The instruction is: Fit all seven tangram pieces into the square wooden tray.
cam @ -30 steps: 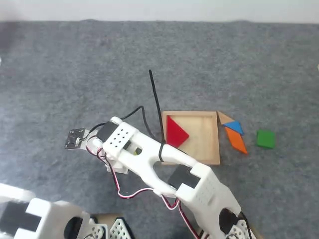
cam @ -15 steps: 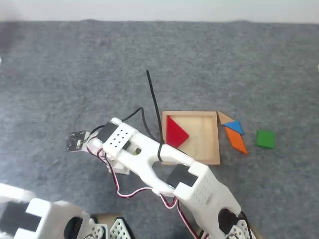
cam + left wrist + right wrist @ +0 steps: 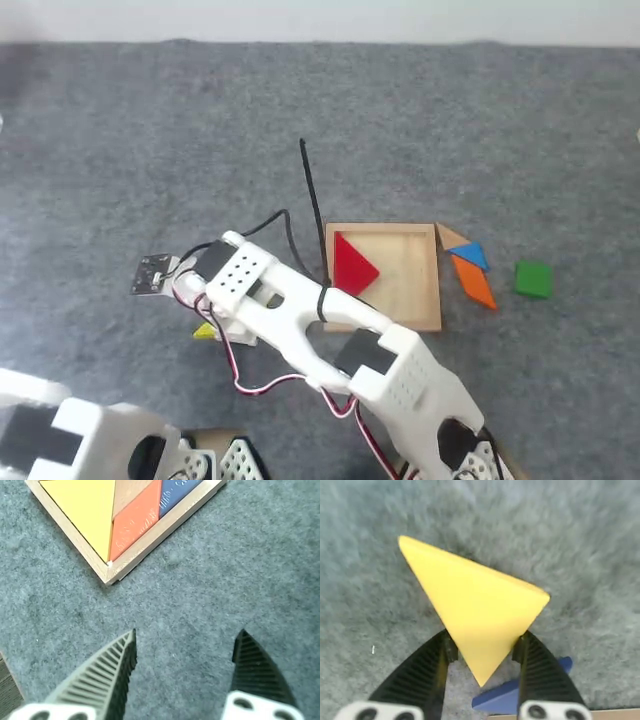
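We find the right gripper (image 3: 485,641) clenched on the yellow triangle (image 3: 470,605). Its two fingers press the slanted edges near one corner, and the rest of the piece juts out past the fingertips. From above, only a yellow tip peeks out under that arm, over the grey carpet (image 3: 150,150) well to the left of the square wooden tray (image 3: 405,285).

One piece sits inside the tray: a red triangle (image 3: 352,265) in its left half. We count four pieces to the right of the tray. A tan triangle (image 3: 452,237), a blue triangle (image 3: 472,256) and an orange parallelogram (image 3: 474,281) are clustered just beside its right edge. A green square (image 3: 533,279) lies farther right, apart from them. One dark blue piece (image 3: 517,692) lies on the carpet under the gripped corner.

The left gripper (image 3: 187,635) is spread wide over bare carpet. Before it is a corner of a second wooden frame (image 3: 145,546), which holds three coloured pieces: one yellow, one orange and one blue.
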